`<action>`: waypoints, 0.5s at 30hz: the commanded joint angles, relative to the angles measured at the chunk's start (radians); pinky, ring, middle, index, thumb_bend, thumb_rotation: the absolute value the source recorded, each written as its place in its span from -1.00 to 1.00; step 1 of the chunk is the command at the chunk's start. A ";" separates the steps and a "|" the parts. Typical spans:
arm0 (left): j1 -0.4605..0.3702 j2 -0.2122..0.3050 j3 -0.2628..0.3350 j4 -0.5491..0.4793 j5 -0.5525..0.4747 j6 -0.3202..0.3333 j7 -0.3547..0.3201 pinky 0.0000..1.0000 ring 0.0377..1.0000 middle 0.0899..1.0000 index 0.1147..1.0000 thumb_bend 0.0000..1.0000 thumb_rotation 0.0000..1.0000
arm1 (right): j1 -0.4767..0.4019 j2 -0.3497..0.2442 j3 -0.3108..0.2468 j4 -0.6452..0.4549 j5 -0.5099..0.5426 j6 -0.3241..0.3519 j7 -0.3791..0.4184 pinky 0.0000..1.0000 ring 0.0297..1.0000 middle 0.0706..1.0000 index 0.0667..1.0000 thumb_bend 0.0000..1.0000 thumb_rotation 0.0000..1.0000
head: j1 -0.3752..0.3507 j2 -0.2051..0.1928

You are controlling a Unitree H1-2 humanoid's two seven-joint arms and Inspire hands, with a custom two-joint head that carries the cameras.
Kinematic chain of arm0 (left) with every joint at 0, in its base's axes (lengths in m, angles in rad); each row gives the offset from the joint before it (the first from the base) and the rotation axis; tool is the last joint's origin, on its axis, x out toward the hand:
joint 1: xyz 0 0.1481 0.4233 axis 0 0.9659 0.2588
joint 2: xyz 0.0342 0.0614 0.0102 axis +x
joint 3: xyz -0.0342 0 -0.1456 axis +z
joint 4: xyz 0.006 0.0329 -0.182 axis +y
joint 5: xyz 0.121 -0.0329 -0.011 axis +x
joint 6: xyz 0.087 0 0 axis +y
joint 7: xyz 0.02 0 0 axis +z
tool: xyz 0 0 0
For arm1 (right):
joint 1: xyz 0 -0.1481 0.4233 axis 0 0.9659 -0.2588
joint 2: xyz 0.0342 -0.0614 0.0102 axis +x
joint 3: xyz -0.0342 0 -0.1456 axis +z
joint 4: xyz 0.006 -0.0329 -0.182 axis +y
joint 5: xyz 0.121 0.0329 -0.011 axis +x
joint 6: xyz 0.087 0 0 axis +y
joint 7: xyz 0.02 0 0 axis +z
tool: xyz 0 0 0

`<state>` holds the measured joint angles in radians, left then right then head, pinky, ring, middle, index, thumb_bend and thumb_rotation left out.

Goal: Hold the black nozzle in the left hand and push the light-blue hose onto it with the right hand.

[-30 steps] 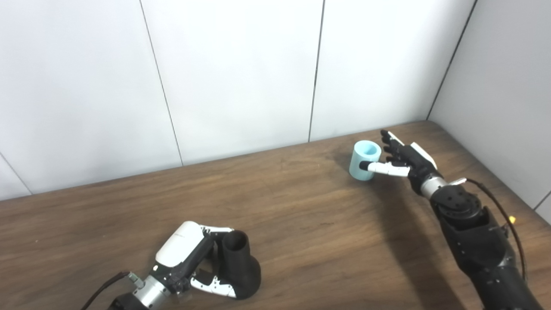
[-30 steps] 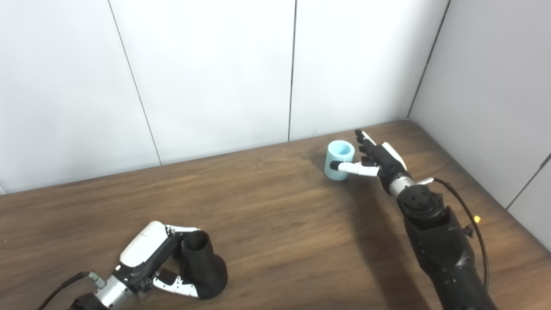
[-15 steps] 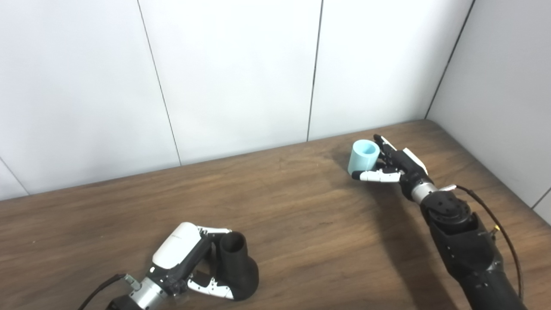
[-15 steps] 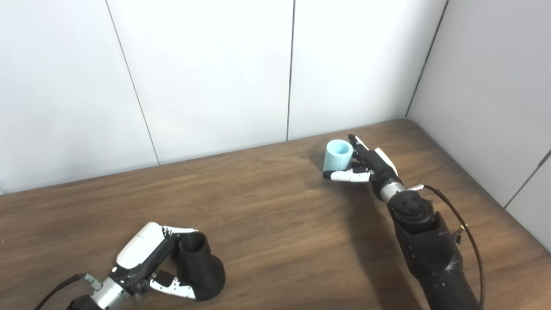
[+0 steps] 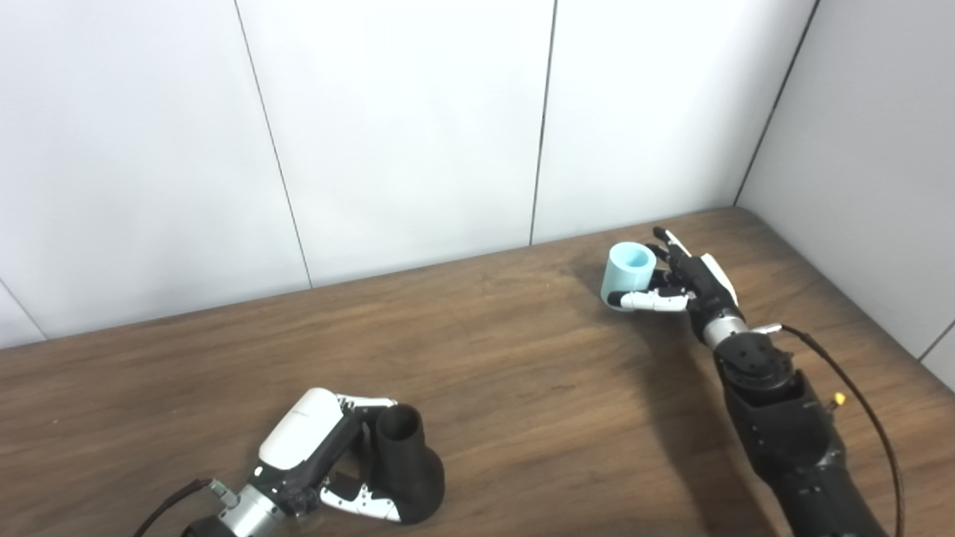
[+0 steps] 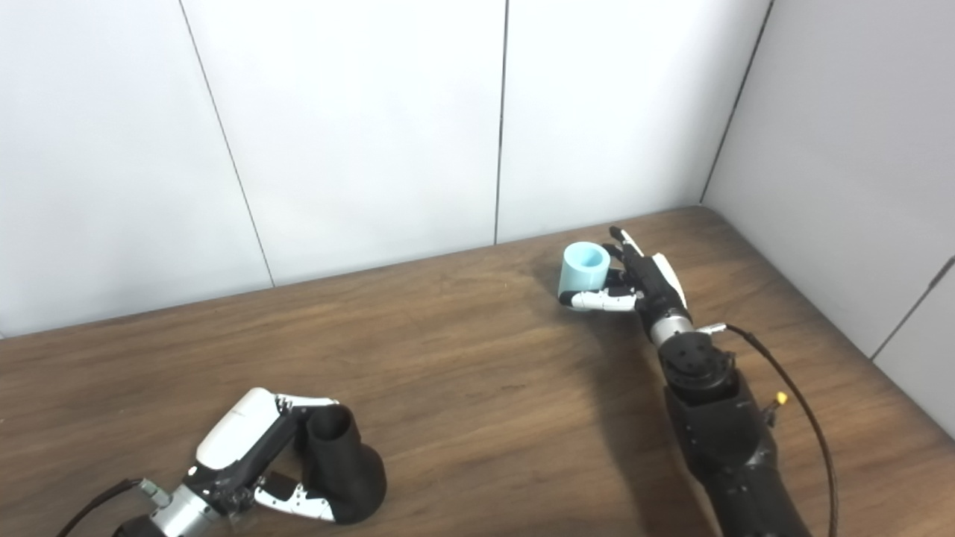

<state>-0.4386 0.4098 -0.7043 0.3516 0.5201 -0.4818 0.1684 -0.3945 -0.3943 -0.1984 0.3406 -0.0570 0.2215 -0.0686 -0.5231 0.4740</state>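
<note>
1. Big picture first: the wooden surface (image 5: 522,373) runs wide across the frame, and the two task pieces sit well apart on it, one near the front left, one far back on the right, so a long carry lies ahead, I'd say.

2. Right arm (image 5: 783,432) reaches a long way out from the bottom right, stretched toward the far corner, wrist angled in toward the hose.

3. Left arm barely shows, entering low at the bottom left, with the left hand (image 5: 313,455) lying close to the surface.

4. The black nozzle (image 5: 406,470) stands upright on its flared base, open neck pointing up. That suits the job: the neck is presented for the hose to slide over.

5. Left hand is wrapped around the nozzle, fingers at the neck and thumb low along the base, a steadying grip, nozzle not lifted.

6. The light-blue hose (image 5: 628,276) is a short stub standing on end, opening up, near the back wall.

7. Right hand (image 5: 683,287) is cupping it: thumb across the lower front, fingers rising behind. Whether the grip is truly firm, I cannot tell; the hose looks still seated on the surface.
</note>
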 commanded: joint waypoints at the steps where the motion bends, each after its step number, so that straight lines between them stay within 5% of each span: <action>1: 0.147 0.059 -0.043 0.075 0.036 0.013 -0.090 -0.35 -0.26 -0.25 -0.09 0.00 -1.00 | -0.028 0.007 0.014 0.011 -0.017 -0.008 -0.015 0.27 0.37 0.73 0.94 0.54 -1.00 | 0.001 0.004; 8: 0.153 0.058 -0.040 0.064 0.037 0.013 -0.085 -0.37 -0.27 -0.26 -0.09 0.00 -1.00 | -0.062 0.029 0.047 0.070 -0.056 -0.016 -0.060 0.34 0.49 0.71 0.85 0.58 -0.97 | 0.012 0.013; 12: 0.154 0.058 -0.038 0.065 0.036 0.013 -0.088 -0.36 -0.26 -0.26 -0.09 0.00 -1.00 | -0.083 0.037 0.061 0.114 -0.072 -0.029 -0.078 0.17 0.41 0.67 0.77 0.60 -0.96 | 0.021 0.019; 15: 0.157 0.057 -0.030 0.065 0.035 0.012 -0.097 -0.35 -0.26 -0.26 -0.09 0.00 -1.00 | -0.096 0.030 0.090 0.146 -0.102 -0.032 -0.079 0.29 0.46 0.65 0.72 0.56 -1.00 | 0.029 0.022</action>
<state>-0.4223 0.4177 -0.6857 0.3400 0.5200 -0.4818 0.1620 -0.4685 -0.3726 -0.1394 0.4683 -0.1500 0.1883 -0.1790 -0.4925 0.4955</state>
